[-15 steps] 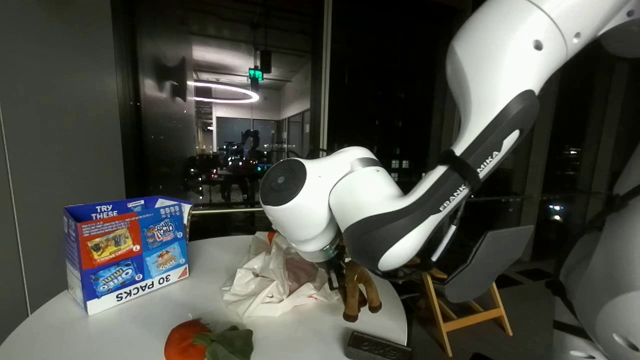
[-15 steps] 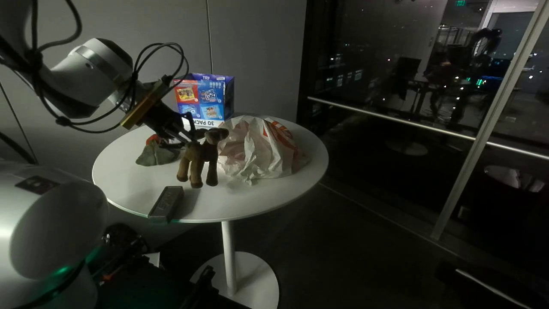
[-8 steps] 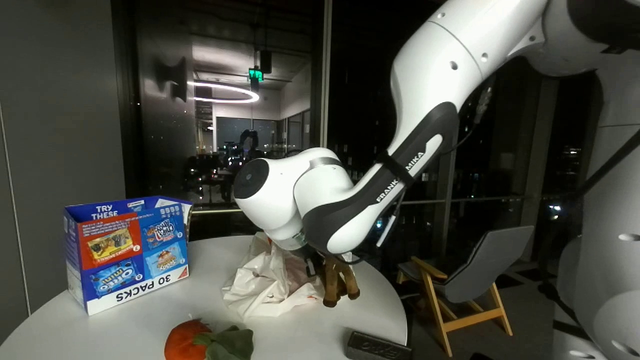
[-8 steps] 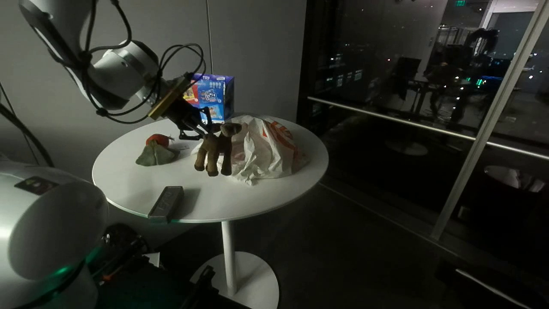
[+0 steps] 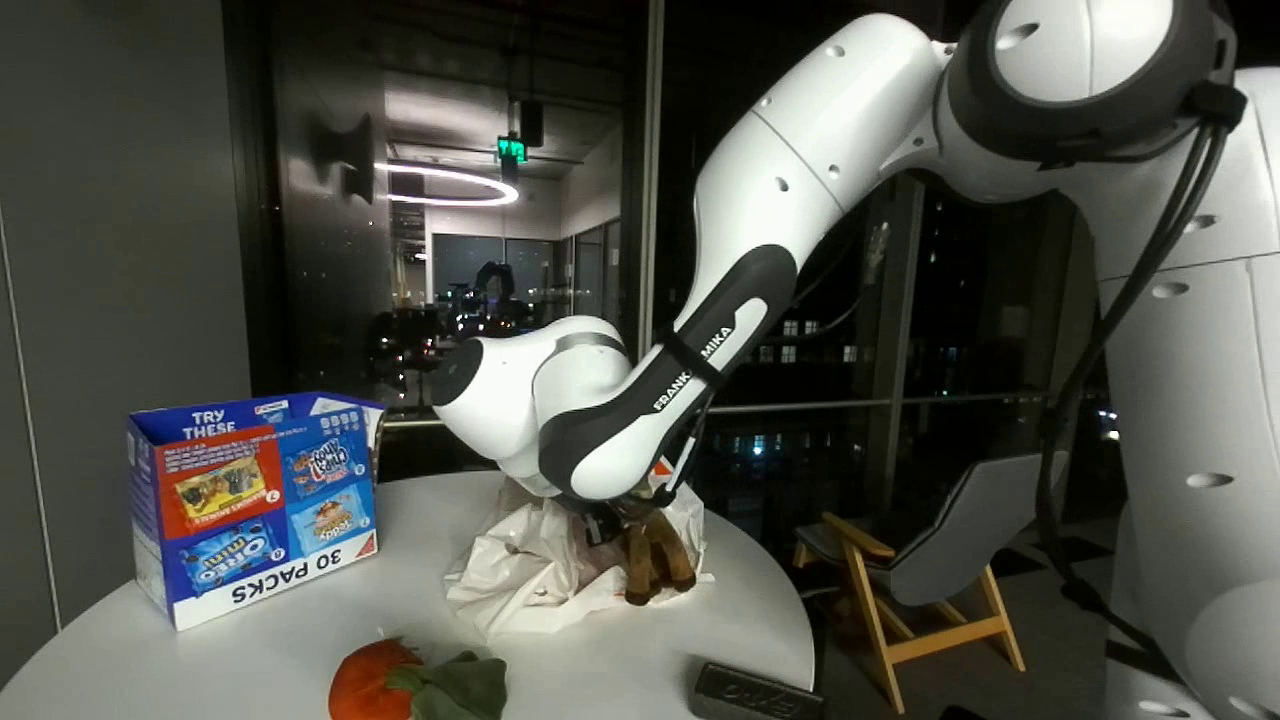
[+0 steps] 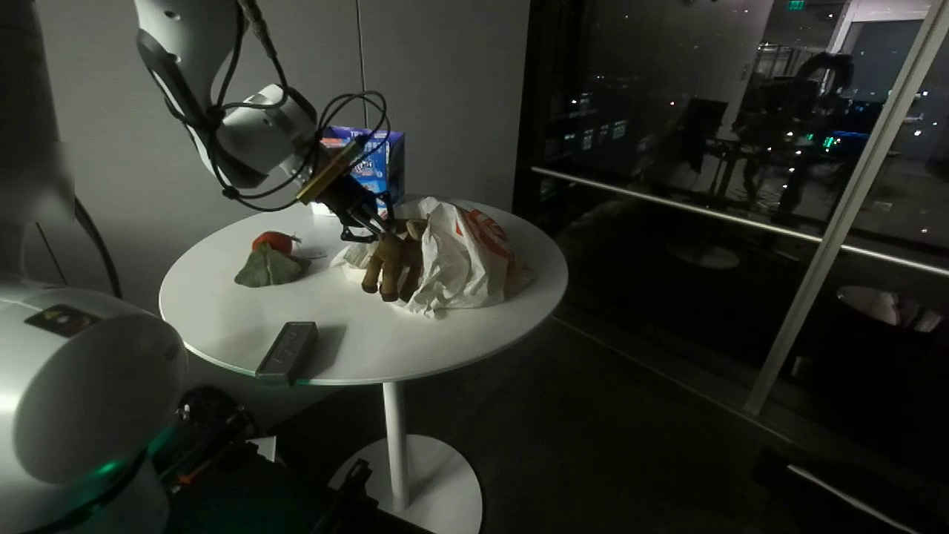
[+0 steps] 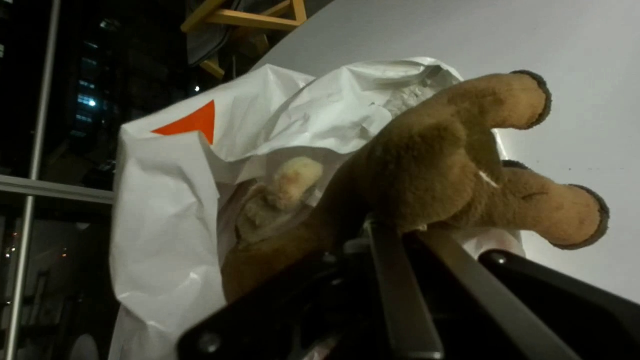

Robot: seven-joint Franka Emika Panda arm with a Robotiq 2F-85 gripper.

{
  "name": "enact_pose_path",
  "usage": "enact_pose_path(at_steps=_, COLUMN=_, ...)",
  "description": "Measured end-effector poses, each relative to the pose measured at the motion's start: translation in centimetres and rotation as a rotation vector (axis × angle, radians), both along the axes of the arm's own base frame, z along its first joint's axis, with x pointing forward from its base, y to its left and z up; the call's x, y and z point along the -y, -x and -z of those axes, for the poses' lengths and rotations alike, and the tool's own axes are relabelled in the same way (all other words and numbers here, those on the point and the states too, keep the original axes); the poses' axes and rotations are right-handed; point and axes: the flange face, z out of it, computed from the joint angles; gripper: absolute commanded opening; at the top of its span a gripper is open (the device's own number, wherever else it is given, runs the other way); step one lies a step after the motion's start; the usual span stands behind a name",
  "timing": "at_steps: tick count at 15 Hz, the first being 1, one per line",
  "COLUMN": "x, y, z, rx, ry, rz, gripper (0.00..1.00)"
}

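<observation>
My gripper (image 7: 395,231) is shut on a brown plush animal toy (image 7: 425,170), gripping its body. The toy also shows in both exterior views (image 5: 655,558) (image 6: 391,268), with its legs hanging down. The gripper (image 6: 385,228) points down at a slant beside a crumpled white plastic bag (image 6: 463,259) with orange-red print. In the wrist view, the bag (image 7: 160,240) gapes open and the toy's head end lies at its mouth. The toy's legs hang over the table top beside the bag. Whether the feet touch the table is hard to tell. The fingertips are partly hidden by the fur.
A blue snack box (image 5: 270,500) stands on the round white table (image 5: 590,670). A red-orange soft object with green leaves (image 5: 420,690) lies near it. A dark EXPO eraser (image 6: 289,352) sits at the table edge. A grey chair (image 5: 960,540) stands beyond the table.
My gripper has carried the plush toy across the table to the bag's opening, leftward in an exterior view. The toy's head now overlaps the bag. The grip stays shut.
</observation>
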Motion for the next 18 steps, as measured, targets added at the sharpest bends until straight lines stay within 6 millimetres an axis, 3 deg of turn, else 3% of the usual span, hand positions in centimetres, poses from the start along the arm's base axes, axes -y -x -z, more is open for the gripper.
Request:
enact_pose_path(at_steps=6, x=-1.2, y=-2.4, z=0.0, rx=0.034, ry=0.021, rz=-0.051, gripper=0.08)
enact_pose_path(at_steps=11, x=-0.1, y=-3.4, z=1.1, rx=0.091, ry=0.149, rz=-0.120, gripper=0.06)
enact_pose_path(at_steps=12, x=0.3, y=-3.6, z=1.5, rx=0.101, ry=0.182, rz=-0.130, gripper=0.32)
enact_pose_path(at_steps=14, x=1.0, y=-3.8, z=2.5, rx=0.107, ry=0.229, rz=-0.135, gripper=0.38)
enact_pose_path(at_steps=18, x=1.2, y=-3.4, z=4.1, rx=0.069, ry=0.207, rz=-0.134, gripper=0.70)
